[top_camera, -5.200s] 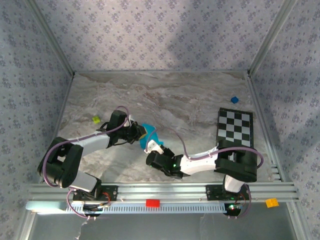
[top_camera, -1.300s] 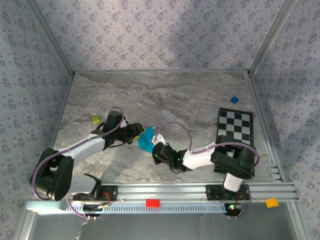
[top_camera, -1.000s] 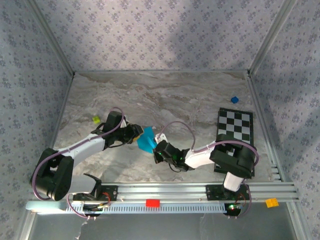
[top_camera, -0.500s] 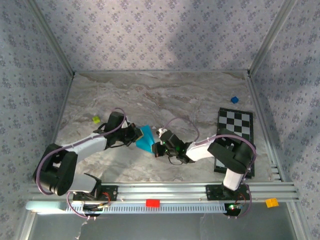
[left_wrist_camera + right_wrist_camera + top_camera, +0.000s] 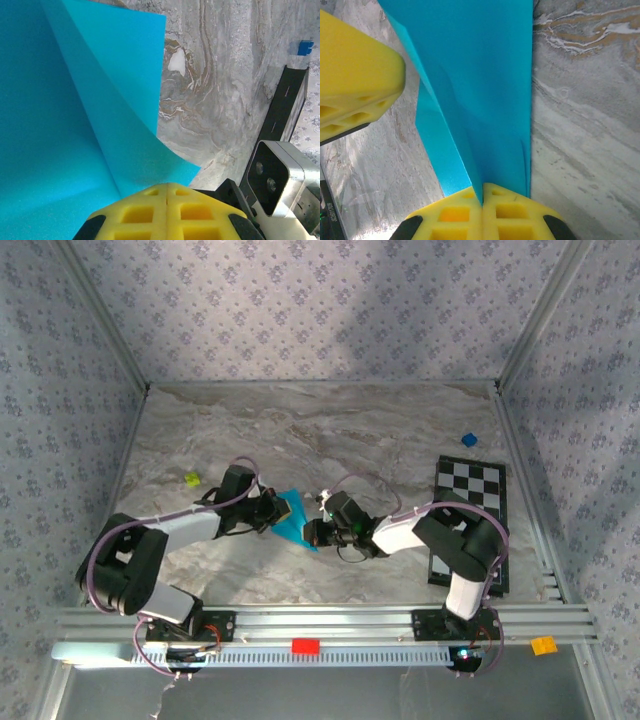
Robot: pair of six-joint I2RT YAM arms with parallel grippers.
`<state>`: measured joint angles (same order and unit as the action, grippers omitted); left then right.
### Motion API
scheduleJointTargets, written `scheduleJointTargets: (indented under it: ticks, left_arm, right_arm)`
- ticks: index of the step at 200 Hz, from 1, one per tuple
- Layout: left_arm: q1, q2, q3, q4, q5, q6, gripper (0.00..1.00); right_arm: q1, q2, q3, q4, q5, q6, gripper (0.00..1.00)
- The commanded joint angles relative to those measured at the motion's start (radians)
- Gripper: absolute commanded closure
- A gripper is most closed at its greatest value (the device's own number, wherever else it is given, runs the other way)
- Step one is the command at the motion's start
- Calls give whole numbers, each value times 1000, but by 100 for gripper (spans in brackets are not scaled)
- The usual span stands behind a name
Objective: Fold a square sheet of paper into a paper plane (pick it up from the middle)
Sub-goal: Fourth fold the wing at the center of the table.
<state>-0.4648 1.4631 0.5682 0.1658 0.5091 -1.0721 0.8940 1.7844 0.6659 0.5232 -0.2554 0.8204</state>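
The square sheet of paper (image 5: 293, 520), bright cyan and bent along a crease, hangs between my two grippers just above the marble table's middle. My left gripper (image 5: 272, 513) meets its left side. In the left wrist view the yellow fingers (image 5: 167, 186) are pressed together and the sheet (image 5: 75, 100) runs down behind their tips. My right gripper (image 5: 312, 533) holds the sheet's right side. In the right wrist view the sheet's (image 5: 485, 75) crease enters the seam of the shut gripper (image 5: 482, 189). The left gripper's finger (image 5: 355, 85) sits at that view's left edge.
A black-and-white checkered board (image 5: 472, 502) lies at the right, partly under the right arm. A small blue cube (image 5: 468, 440) sits behind it and a small yellow-green block (image 5: 192, 479) lies at the left. Patterned walls enclose the table.
The left gripper has closed at the sheet's left side. The right wrist swung down and toward the table's middle, and the sheet now spreads into a flatter pointed shape between the grippers.
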Motion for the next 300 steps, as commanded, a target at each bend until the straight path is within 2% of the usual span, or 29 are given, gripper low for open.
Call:
scheduleJointTargets:
  ticks: [1, 64, 140, 238, 272, 300]
  left_arm:
    - [-3, 30, -2, 54, 12, -13, 99]
    - [-6, 91, -8, 101, -39, -34, 100]
    - [-5, 118, -7, 73, -66, -24, 100]
    - [-5, 137, 15, 52, -70, -5, 100]
    - [-8, 137, 17, 46, -70, 6, 100]
    - [-11, 128, 10, 48, -66, 7, 99]
  right_arm:
    - [0, 39, 6, -106, -33, 25, 96]
    - [-5, 49, 27, -143, -48, 34, 94]
    - [-20, 59, 44, -169, -84, 50, 93]
    - [-33, 52, 53, -166, -123, 71, 86]
    - [-34, 47, 50, -151, -126, 84, 86]
    - [-34, 46, 49, -147, -124, 88, 93]
